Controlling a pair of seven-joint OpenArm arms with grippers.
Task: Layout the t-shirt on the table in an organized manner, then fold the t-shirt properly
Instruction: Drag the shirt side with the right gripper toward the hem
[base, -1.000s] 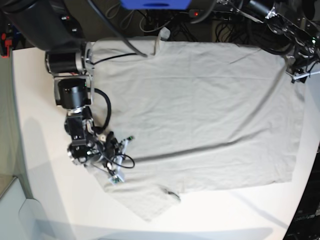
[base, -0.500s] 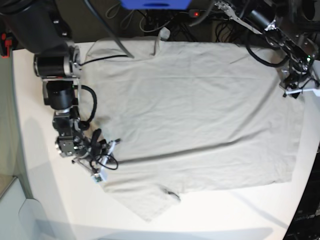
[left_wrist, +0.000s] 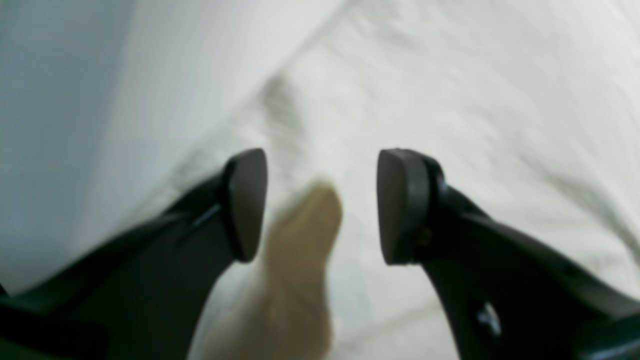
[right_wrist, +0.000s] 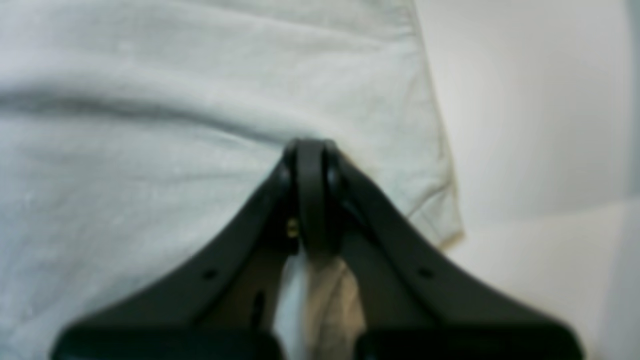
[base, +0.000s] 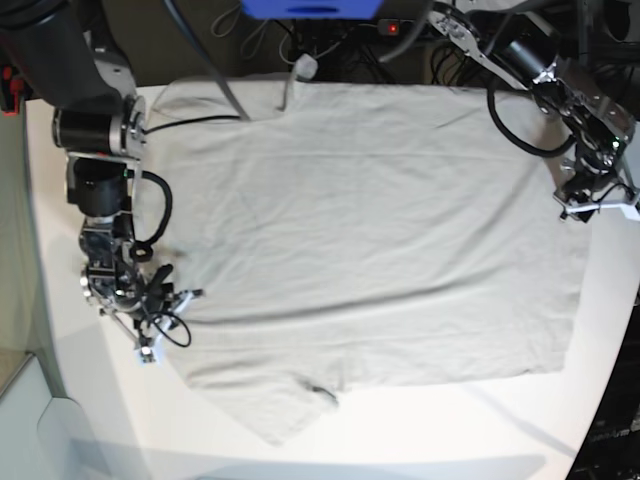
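Observation:
The light grey-beige t-shirt (base: 370, 220) lies spread flat on the white table (base: 450, 420), with its neck (base: 322, 390) towards the left and one sleeve (base: 265, 412) on each side of it. At the shirt's left edge, my right gripper (base: 150, 322) is down low. In the right wrist view the right gripper (right_wrist: 310, 150) is shut on a pinch of the t-shirt (right_wrist: 150, 100) near its seamed edge. My left gripper (base: 590, 205) hovers at the shirt's right edge. Its black fingers (left_wrist: 245, 200) stand apart over the cloth (left_wrist: 450, 100), and nothing is gripped.
Cables, a blue object (base: 310, 8) and dark equipment crowd the strip behind the table's far edge. The table's rounded left edge (base: 35, 250) is close to my right arm. Bare table (right_wrist: 525, 125) lies just beyond the shirt's edge.
My right gripper has moved left and pulled the shirt's left side with it, so the whole shirt has shifted left. My left arm has swung down to the shirt's right edge.

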